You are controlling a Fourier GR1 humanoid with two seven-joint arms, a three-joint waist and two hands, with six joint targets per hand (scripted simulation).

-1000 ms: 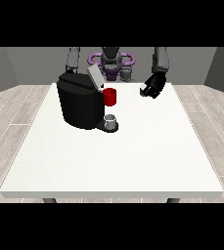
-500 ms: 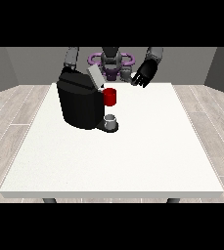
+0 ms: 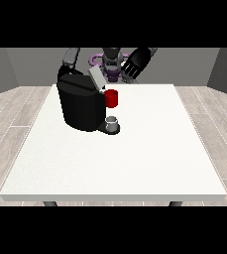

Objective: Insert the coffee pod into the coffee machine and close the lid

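Hand at view's right (image 3: 136,63) raised over worktop (image 3: 149,149) far edge, fingers spread, holding the coffee pod. Coffee machine (image 3: 83,105) lid (image 3: 96,78) apparently up, below, nearer far-left corner.

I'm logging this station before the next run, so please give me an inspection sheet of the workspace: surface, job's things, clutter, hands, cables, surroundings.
Surface: large white table, mostly bare.
Job's things: black coffee machine stands at the far side, towards the view's left, with its grey lid tilted up, open. A red cylindrical part sits at the machine's front, above a small grey cup on its base. Coffee pod: in the hand at the view's right.
Clutter: nothing seen.
Hands: black hand at the view's right is raised above the table's far edge, fingers spread, holding the coffee pod. The other hand is hidden behind the machine.
Cables: nothing seen.
Surroundings: grey wood-plank floor, grey walls.
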